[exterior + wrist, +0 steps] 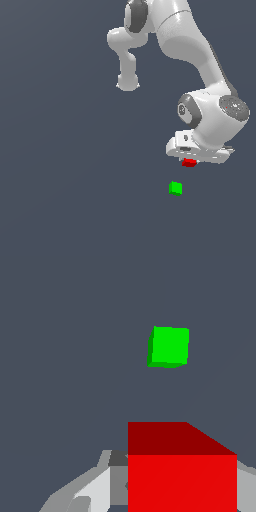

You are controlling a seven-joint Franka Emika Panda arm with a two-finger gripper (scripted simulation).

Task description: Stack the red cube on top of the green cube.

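The red cube (189,162) sits right under the white hand of my gripper (190,160), which is shut on it and holds it above the floor. In the wrist view the red cube (182,476) fills the space between the grey fingers (87,491), very close to the camera. The green cube (175,188) rests on the dark floor, a little below the red one and slightly toward the exterior view's left, apart from it. The wrist view shows the green cube (169,346) free and uncovered, some way beyond the held red cube. The fingertips are hidden in the exterior view.
The floor (65,175) is a plain dark grey-blue surface with no other objects on it. The arm's white links (195,55) rise from the top of the exterior view, down to the wrist.
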